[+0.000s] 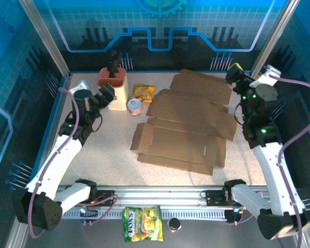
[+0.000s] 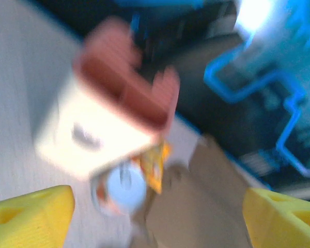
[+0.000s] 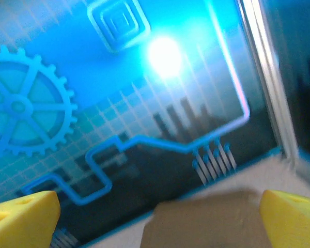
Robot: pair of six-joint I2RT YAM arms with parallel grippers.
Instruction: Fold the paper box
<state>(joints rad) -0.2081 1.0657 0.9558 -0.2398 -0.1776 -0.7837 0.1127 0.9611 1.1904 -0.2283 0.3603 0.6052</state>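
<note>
**Blur and cropped edges**

Blur smears the left wrist view: the red-topped cream tub, round lid and yellow packet show no legible label. The right wrist view's bottom edge crops the cardboard box. Each wrist view crops its 2 yellow fingertips. The dark round object is too small to identify.

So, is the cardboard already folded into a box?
No, the cardboard lies flat and unfolded on the table.

Enclosed robot test cell: blue gear-printed wall panels, aluminium frame posts, speckled tabletop.
</note>
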